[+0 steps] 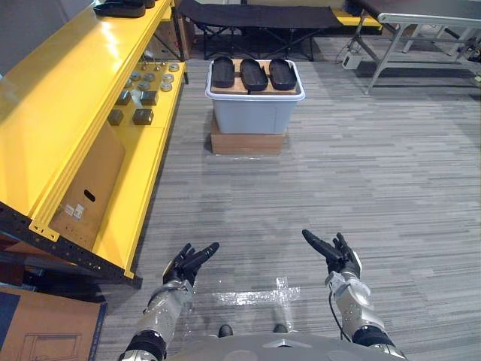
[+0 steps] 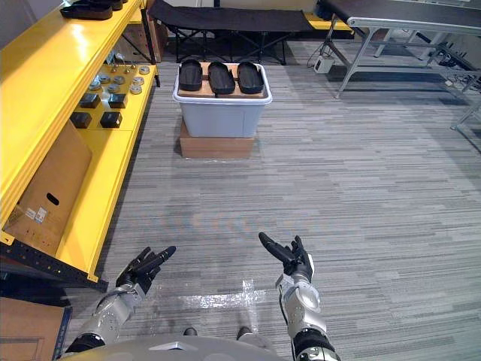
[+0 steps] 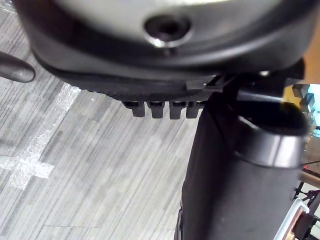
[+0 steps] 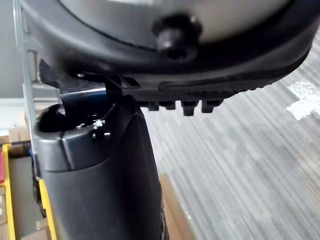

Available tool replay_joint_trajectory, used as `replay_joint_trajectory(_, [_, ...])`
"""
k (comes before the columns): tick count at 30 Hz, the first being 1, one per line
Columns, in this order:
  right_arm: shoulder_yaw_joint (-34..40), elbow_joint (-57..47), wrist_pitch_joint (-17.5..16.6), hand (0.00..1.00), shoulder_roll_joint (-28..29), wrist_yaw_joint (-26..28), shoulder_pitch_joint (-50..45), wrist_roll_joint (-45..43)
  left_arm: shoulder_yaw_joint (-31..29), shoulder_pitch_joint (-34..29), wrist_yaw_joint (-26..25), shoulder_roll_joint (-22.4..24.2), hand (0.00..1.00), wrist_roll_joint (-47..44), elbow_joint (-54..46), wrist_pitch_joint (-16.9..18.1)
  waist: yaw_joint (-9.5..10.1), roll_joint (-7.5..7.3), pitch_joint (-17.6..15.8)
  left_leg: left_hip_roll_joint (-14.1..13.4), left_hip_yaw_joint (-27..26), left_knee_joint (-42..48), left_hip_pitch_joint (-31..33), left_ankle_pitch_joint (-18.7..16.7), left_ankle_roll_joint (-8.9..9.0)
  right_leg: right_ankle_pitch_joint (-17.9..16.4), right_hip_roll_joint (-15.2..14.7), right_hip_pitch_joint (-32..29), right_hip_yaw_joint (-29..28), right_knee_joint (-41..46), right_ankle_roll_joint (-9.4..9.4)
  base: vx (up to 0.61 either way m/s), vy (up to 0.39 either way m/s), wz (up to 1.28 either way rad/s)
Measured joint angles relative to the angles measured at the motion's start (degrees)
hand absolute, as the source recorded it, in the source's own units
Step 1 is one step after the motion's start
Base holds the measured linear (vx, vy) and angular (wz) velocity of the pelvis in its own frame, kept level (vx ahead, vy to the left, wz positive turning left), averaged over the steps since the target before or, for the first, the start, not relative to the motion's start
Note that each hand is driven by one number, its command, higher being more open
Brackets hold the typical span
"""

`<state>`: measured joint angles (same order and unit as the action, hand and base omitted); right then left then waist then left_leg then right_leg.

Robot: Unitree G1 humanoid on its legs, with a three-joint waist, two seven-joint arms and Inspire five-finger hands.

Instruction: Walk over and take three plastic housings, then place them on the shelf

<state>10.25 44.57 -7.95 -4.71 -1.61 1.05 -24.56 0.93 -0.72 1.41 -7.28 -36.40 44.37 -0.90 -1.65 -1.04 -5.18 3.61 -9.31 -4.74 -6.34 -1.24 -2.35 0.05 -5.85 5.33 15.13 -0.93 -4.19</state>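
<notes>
We see the yellow shelf along the left of the frame; a grey bin sits upper centre, three black housings side by side on top; low down, our left hand and right hand reach forward, fingers straight, holding nothing.

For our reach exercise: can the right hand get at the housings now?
Probably not: the right hand is open, well short of the housings on the bin; open floor lies between.

Both arms reach forward, left hand and right hand level, apart, fingers straight, empty.
</notes>
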Motion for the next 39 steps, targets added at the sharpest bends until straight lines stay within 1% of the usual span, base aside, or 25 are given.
replay_joint_trajectory(6, [-0.90,-1.17,-0.49,1.00,0.06,0.03,-2.25,0.02,0.51,-2.03,0.18,0.18,1.00,1.61,-2.38,1.14,-0.07,-0.02,0.01,0.00,-0.03,-0.02,0.03,0.12,-0.01,0.00,-0.01,-0.02,0.07,0.02,0.01,-0.02,-0.006,0.00])
replay_joint_trajectory(11, [-1.71,-2.33,-0.49,1.00,0.53,-1.48,-3.13,0.05,1.06,-2.76,-0.02,0.14,1.00,7.88,-3.76,1.21,-0.18,-0.05,0.02,0.00,-0.09,-0.06,0.08,0.27,-0.19,0.01,-0.01,-0.08,0.08,0.02,0.02,0.00,0.000,0.00])
replay_joint_trajectory(13, [-1.71,-2.97,-0.49,1.00,0.53,-1.61,-3.71,-0.04,1.86,-4.35,0.05,0.14,1.00,7.85,-6.81,1.34,-0.15,-0.08,0.05,0.01,-0.11,-0.08,0.08,0.27,-0.20,0.01,-0.01,-0.08,0.08,0.00,0.02,0.00,0.000,0.00])
replay_joint_trajectory(15, [-1.71,-3.03,-0.47,1.00,0.53,-1.62,-4.05,-0.67,2.62,-4.36,-0.02,0.08,1.00,7.81,-6.83,1.77,-0.07,-0.08,0.05,0.00,-0.10,-0.08,0.09,0.27,-0.20,0.01,0.00,-0.08,0.09,-0.03,0.02,0.00,0.000,0.00])
replay_joint_trajectory(24, [-1.71,-3.03,0.43,1.00,0.56,-1.07,-4.78,-2.86,3.87,-4.39,0.00,0.17,1.00,7.78,-6.83,1.78,-0.12,-0.13,0.08,0.00,-0.21,-0.07,0.00,0.31,-0.21,0.02,0.02,-0.05,-0.01,-0.05,0.02,0.00,0.000,0.00])
replay_joint_trajectory(30, [-2.02,-3.02,1.02,1.00,0.57,1.47,-4.76,-2.90,3.92,-4.88,0.03,0.15,1.00,7.82,-6.86,1.98,-0.04,-0.20,0.12,0.00,-0.82,-0.04,-0.28,0.31,-0.19,0.05,0.05,-0.16,-0.97,0.20,0.03,0.00,0.000,-0.05])
replay_joint_trajectory(32, [-2.00,-3.02,1.03,1.00,0.57,1.74,-4.61,-2.87,3.92,-5.76,-0.10,0.14,1.00,7.82,-7.64,1.92,-0.01,-0.18,0.11,-0.03,-1.12,-0.02,-0.42,0.24,-0.19,-0.25,-0.10,-1.03,-1.41,2.03,0.08,-0.02,0.008,-0.11])
replay_joint_trajectory(34, [-1.77,-2.97,1.03,1.00,0.50,1.83,-4.59,-3.09,4.04,-6.35,-0.11,0.14,1.00,7.82,-8.52,1.77,-0.02,-0.38,-0.41,-0.03,-1.02,1.09,-0.06,-0.62,-0.21,-2.22,-1.03,-3.69,-1.56,8.41,-0.43,-0.06,0.025,-0.02])
replay_joint_trajectory(35, [-1.79,-2.94,1.01,1.00,0.46,1.88,-4.57,-3.90,4.33,-6.33,-0.16,0.09,1.00,7.83,-8.50,1.70,-0.02,-0.27,-1.24,-0.27,-0.95,2.17,-0.18,-1.35,-0.99,-2.83,-1.41,-4.99,-1.53,12.61,-0.58,-0.09,0.055,0.01])
replay_joint_trajectory(36, [-1.78,-2.90,0.99,1.00,0.49,1.91,-4.69,-4.74,5.01,-6.50,-0.19,0.01,1.00,7.87,-8.47,1.66,-0.01,-0.16,-2.12,-0.63,-1.09,4.44,0.15,-2.97,-1.87,-3.25,-2.33,-8.72,-1.57,21.41,-0.66,-0.10,0.085,-0.08])
replay_joint_trajectory(37, [-1.82,-2.87,0.97,1.00,0.64,2.00,-4.70,-5.86,5.03,-6.60,-0.05,0.00,1.00,7.90,-8.48,1.64,0.29,-0.49,-3.26,-0.54,-1.38,6.19,0.03,-4.22,-2.82,-2.83,-4.10,-12.84,-1.43,31.05,-0.15,-0.09,0.087,-0.10])
replay_joint_trajectory(38, [-1.89,-2.81,0.98,1.00,0.67,2.09,-4.77,-6.29,5.01,-6.60,-0.06,-0.08,1.00,7.95,-8.47,1.58,0.32,-0.88,-3.80,-0.25,-1.32,6.78,-0.23,-4.56,-3.29,-2.31,-5.13,-14.91,-1.46,35.59,0.41,-0.04,0.075,-0.01])
replay_joint_trajectory(39, [-1.95,-2.61,0.99,1.00,0.71,2.27,-5.12,-6.47,4.96,-6.54,-0.18,-0.38,1.00,8.23,-8.48,1.11,0.08,-0.92,-4.66,0.03,-1.06,8.32,-0.26,-5.32,-4.05,-2.89,-5.99,-18.71,-1.68,41.91,1.14,0.01,0.047,0.06])
